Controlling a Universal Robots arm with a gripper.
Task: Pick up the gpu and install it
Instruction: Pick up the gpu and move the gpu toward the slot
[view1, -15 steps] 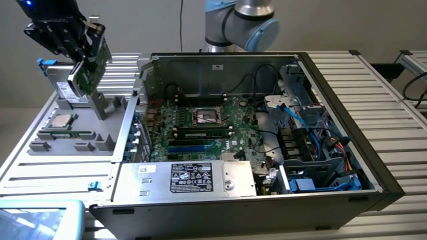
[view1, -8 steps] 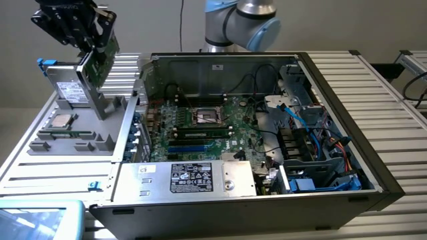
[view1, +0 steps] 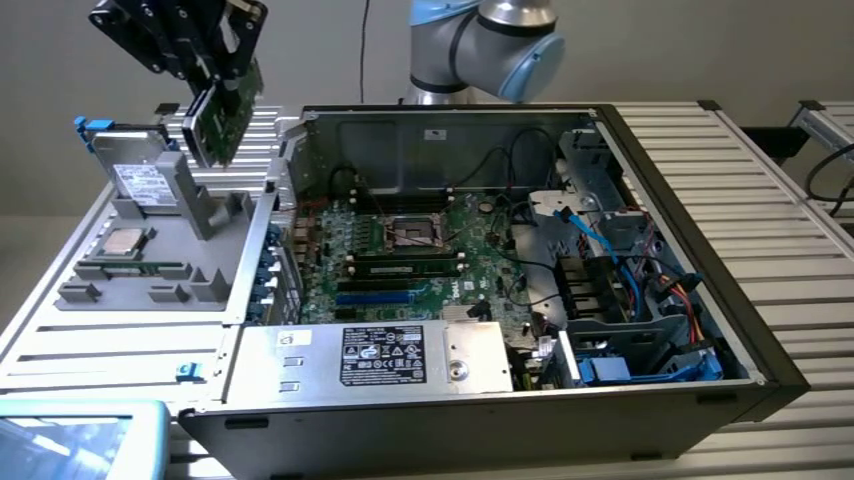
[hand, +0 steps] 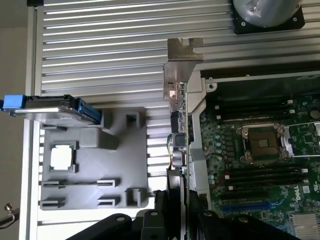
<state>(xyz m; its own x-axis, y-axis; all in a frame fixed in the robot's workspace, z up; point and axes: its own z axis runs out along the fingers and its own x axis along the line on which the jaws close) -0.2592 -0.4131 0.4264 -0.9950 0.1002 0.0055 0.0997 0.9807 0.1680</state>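
end effector (view1: 222, 80) grips one gpu (view1: 220, 125) in air.

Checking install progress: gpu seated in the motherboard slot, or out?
Out. The gripper holds the gpu aloft, outside the open computer case, clear of the motherboard.

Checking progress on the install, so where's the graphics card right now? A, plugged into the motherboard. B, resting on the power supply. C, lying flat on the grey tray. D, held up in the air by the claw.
D: the graphics card is clamped in the claw, up in the air between the grey tray and the open computer case.
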